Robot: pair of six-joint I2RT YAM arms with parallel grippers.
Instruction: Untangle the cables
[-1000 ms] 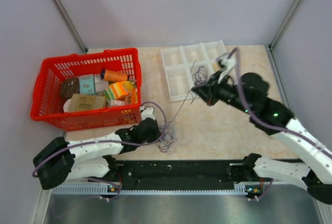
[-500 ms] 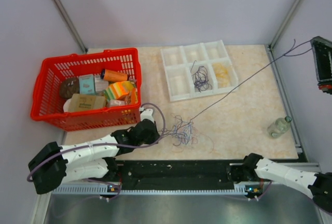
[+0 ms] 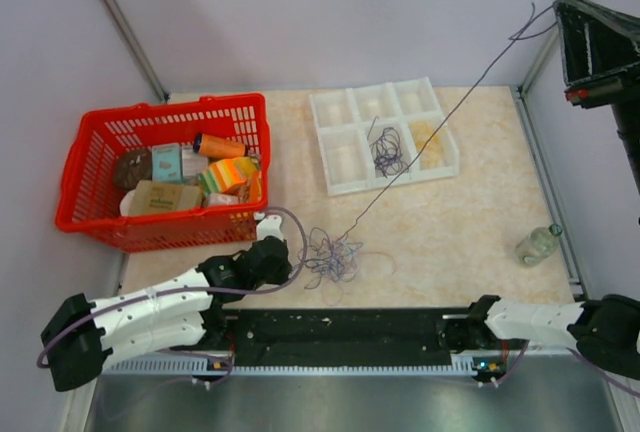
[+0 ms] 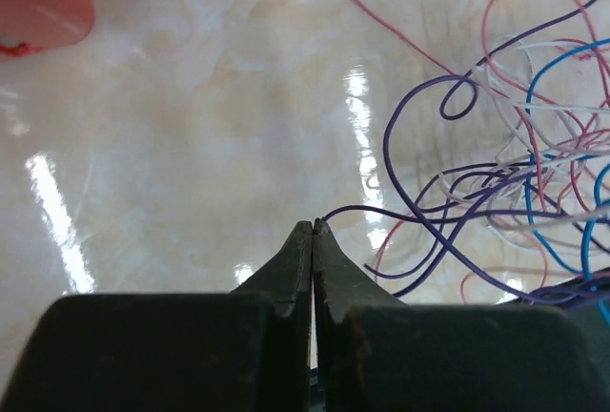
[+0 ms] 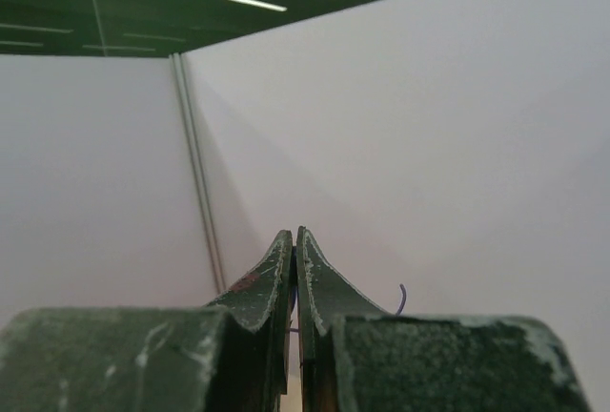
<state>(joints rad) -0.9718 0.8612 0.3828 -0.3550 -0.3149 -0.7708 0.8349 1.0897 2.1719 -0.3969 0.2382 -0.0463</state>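
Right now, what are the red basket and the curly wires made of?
The basket looks like glossy red plastic, moulded with slotted walls. The wires look like thin metal in coloured plastic coats, since they hold springy curls; that's a guess.

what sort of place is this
Probably a robot lab test cell: plain partition walls enclose the table, two arms are bolted to its edge, and a red basket and white tray look like staged props.
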